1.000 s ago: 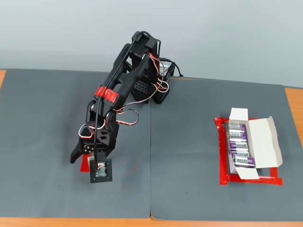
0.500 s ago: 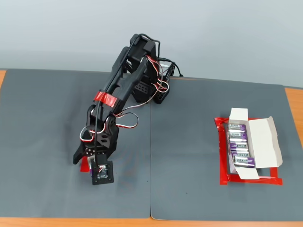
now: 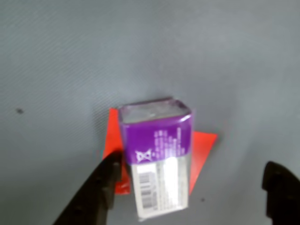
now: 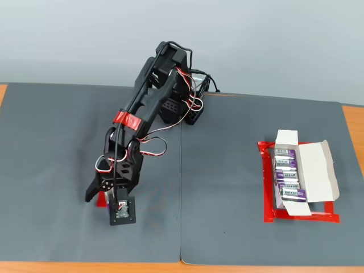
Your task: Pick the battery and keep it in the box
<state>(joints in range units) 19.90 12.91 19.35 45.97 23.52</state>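
Note:
In the wrist view the battery point(image 3: 157, 161), purple with a silver-white labelled face, lies on a flat red tape patch point(image 3: 204, 147) on the grey mat. My gripper point(image 3: 193, 164) is open, one black finger point(image 3: 101, 190) touching or nearly touching its left side and the other point(image 3: 281, 187) well off to the right. In the fixed view the gripper point(image 4: 104, 196) hangs low over the front left of the mat and hides the battery. The box point(image 4: 315, 165), a white carton with open flaps, lies far to the right and holds several identical batteries point(image 4: 289, 181).
A red tape rectangle outline point(image 4: 267, 216) frames the box. Two grey mats meet at a seam point(image 4: 181, 187) in the middle. The arm's base point(image 4: 182, 108) stands at the back centre. The wooden table edge point(image 4: 352, 122) shows at the right.

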